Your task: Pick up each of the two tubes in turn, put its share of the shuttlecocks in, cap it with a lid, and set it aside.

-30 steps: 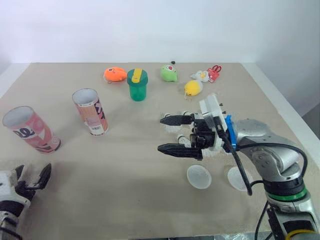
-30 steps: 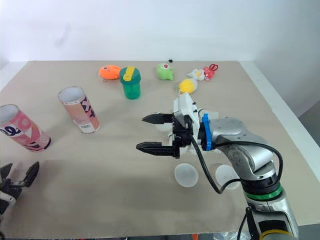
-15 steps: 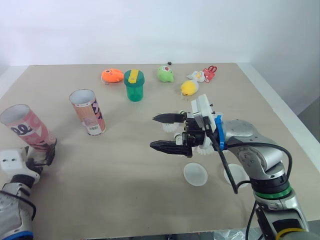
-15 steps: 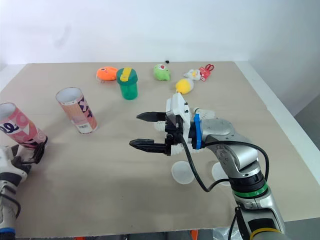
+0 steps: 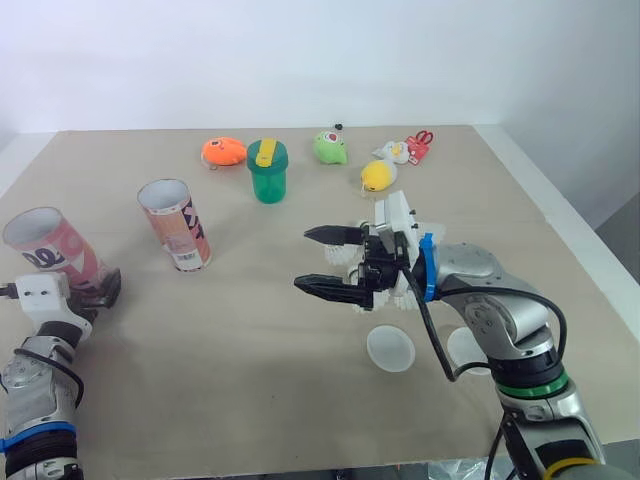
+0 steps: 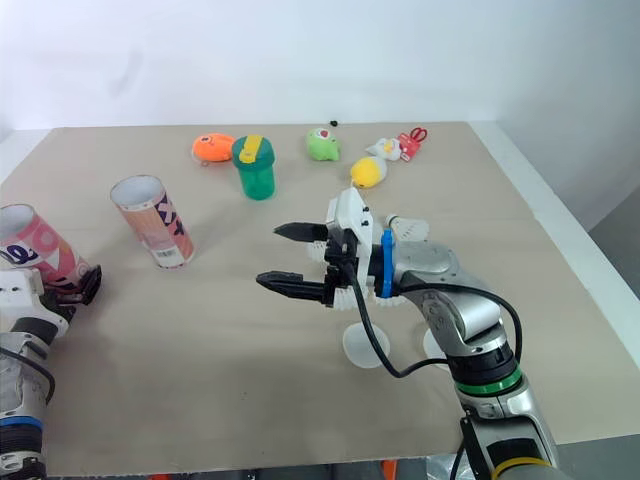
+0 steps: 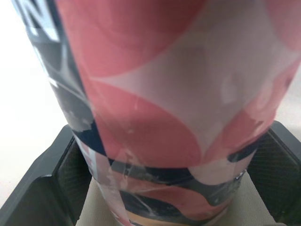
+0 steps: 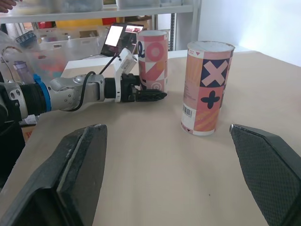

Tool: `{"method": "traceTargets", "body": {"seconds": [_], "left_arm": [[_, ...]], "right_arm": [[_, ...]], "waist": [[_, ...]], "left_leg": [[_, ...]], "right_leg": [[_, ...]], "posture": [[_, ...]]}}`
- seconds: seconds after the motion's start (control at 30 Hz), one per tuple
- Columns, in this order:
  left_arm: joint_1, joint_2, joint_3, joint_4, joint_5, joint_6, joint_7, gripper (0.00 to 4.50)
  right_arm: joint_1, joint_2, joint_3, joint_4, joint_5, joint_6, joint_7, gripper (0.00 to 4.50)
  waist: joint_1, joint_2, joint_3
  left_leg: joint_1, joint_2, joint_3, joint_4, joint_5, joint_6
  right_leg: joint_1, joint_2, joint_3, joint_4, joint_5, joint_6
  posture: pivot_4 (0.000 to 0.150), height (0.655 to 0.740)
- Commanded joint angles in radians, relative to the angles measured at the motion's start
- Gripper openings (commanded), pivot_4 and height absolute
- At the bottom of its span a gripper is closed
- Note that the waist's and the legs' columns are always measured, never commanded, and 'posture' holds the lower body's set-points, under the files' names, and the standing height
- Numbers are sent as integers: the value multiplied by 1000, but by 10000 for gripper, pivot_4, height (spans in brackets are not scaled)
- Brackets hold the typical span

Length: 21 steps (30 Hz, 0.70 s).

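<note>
The left gripper has its jaws spread either side of the base of the pink cardboard tube with dark lettering, well left of the green plastic cup with a yellow lid — not visibly clamped. The second pink tube, marked with crosses, stands nearer the cup. The right gripper hangs wide open and empty in front of the cup — white feathered shuttlecocks and two round translucent lids lie there too.
</note>
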Motion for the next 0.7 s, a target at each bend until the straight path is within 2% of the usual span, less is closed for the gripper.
{"method": "traceTargets", "body": {"seconds": [0.03,0.63,0.7], "left_arm": [[-11,8,-15,31,-2,-1,-1,45000],[-61,-2,-15,71,-43,-10,-10,45000],[-61,-1,-18,74,-40,-19,-7,39815]], "right_arm": [[-4,-2,-23,-29,6,-11,-4,44572],[-3,-6,-24,-33,6,-7,-7,44572],[0,-7,-25,-34,6,-6,-10,45000]], "waist": [[0,0,0],[0,0,0],[0,0,0]], "left_leg": [[0,0,0,0,0,0],[0,0,1,-2,0,0],[0,0,1,-2,0,0]], "right_leg": [[0,0,0,0,0,0],[0,0,1,-1,-1,1],[0,0,1,-1,-1,1]], "posture": [[1500,7400],[1500,7400],[1500,7400]]}}
